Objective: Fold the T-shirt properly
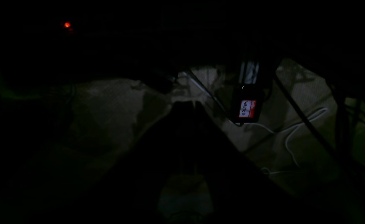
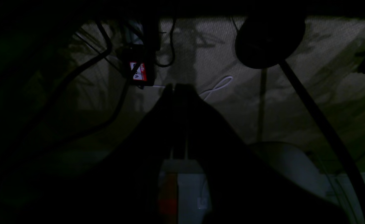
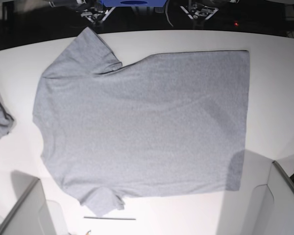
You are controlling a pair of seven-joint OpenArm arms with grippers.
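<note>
The T-shirt [image 3: 142,122] lies spread flat on the white table [image 3: 274,98], plain grey side up. Its collar end points left, its hem runs down the right, and one sleeve sits at the top left, the other at the bottom left. Neither gripper is over the cloth. The left wrist view is very dark; my left gripper [image 1: 187,104] shows as a black silhouette, fingers together, nothing between them. My right gripper [image 2: 174,87] looks the same in the right wrist view, shut and empty. Both point at a dim surface with cables, away from the shirt.
A smaller bunched grey cloth [image 3: 0,120] lies at the table's left edge. Grey panels stand at the bottom left [image 3: 24,210] and bottom right [image 3: 279,196]. A thin dark strip [image 3: 110,218] lies below the lower sleeve. Arm hardware [image 3: 198,10] shows behind the far edge.
</note>
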